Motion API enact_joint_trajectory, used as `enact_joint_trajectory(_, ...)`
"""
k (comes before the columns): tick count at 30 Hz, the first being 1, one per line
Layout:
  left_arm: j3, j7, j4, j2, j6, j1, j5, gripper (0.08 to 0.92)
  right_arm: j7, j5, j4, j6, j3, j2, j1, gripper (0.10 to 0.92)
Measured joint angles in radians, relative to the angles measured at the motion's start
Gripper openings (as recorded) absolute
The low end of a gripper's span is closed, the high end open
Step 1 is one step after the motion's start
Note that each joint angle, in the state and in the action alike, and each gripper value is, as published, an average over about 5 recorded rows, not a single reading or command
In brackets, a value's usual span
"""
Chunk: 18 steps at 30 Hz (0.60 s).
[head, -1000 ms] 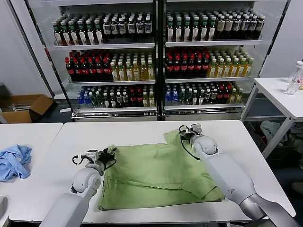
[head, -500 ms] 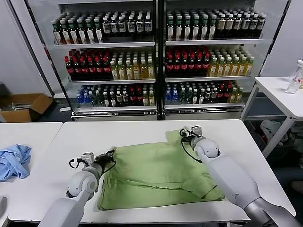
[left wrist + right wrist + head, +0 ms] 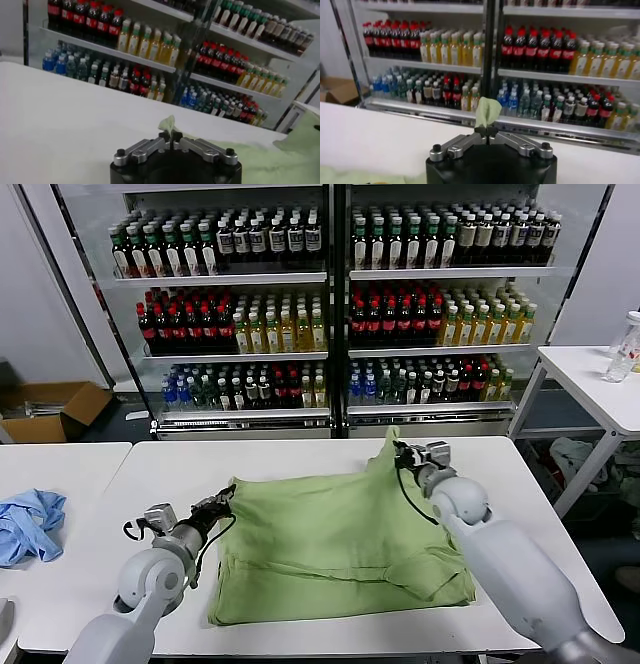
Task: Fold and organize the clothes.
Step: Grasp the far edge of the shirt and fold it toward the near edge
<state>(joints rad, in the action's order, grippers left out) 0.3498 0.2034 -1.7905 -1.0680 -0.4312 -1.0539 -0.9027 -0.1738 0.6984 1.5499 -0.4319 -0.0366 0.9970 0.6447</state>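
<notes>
The light green polo shirt (image 3: 335, 544) lies spread on the white table (image 3: 300, 459), its far edge lifted at both corners. My left gripper (image 3: 226, 496) is shut on the shirt's far left corner; a pinched tuft of green fabric (image 3: 168, 123) shows between its closed fingers in the left wrist view. My right gripper (image 3: 400, 450) is shut on the far right corner, which stands up as a peak. In the right wrist view a green flap (image 3: 487, 111) sticks out of the closed gripper (image 3: 488, 131). Collar, buttons and chest print are hidden.
A light blue garment (image 3: 28, 524) lies on the neighbouring table at the left. Glass-door coolers full of bottles (image 3: 330, 304) stand behind the table. A side table with a bottle (image 3: 625, 349) is at the far right, a cardboard box (image 3: 55, 409) on the floor far left.
Both grippers have moved mainly up, lifting both far corners of the shirt.
</notes>
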Motion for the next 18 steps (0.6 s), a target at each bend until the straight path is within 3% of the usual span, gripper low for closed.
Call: enact_joint_trajectory(18, 0.053, -0.011, -0.199, 0.001, -0.032, -0.256, 0.115, 0.086, -0.072, -0.017, 0.433, -0.083, -0.333, -0.072, 0.543, 0.106)
